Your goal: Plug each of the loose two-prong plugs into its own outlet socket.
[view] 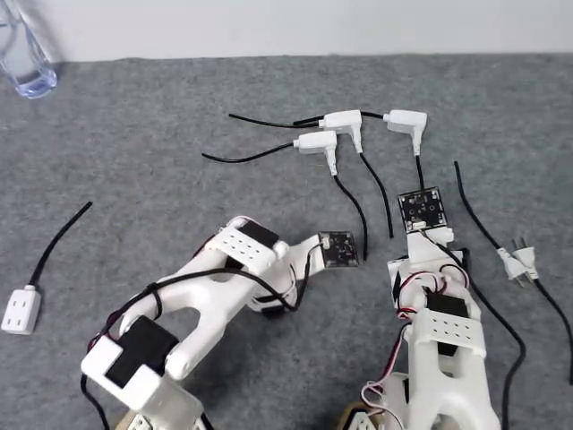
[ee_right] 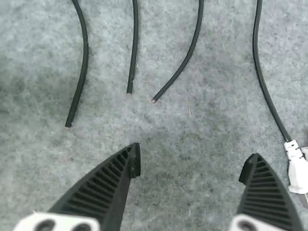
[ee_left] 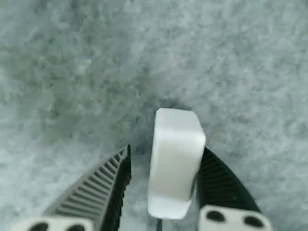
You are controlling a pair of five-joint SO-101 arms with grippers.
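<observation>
- Evidently, the task is judged unfinished: a loose two-prong plug (view: pixel 517 262) lies on the grey tabletop (view: pixel 134 179) just beside the right arm (view: pixel 445 336). An outlet socket (view: pixel 20 311) lies alone at the edge on the left arm's side, well apart from the plug and with nothing inserted.
- Three white angled connectors (view: pixel 340 121) are grouped at the far middle of the tabletop. Whether any of them are mated cannot be told.
- The left claw (ee_left: pixel 165 153) is set partly open around a white block (ee_left: pixel 175 159). One finger (ee_left: pixel 219 180) is touched by the block, while a gap is seen at the other. Whether the block is a plug or a socket cannot be told.
- The right claw (ee_right: pixel 194 154) is spread wide and nothing is held. Cut cable ends (ee_right: pixel 129 89) lie ahead of it, and the loose two-prong plug is seen near one finger.
- At least one insertion is therefore judged outstanding.
- No brand, label or legible writing can be made out. No print can be read on the clear bottle (view: pixel 22 63) at the far corner.
</observation>
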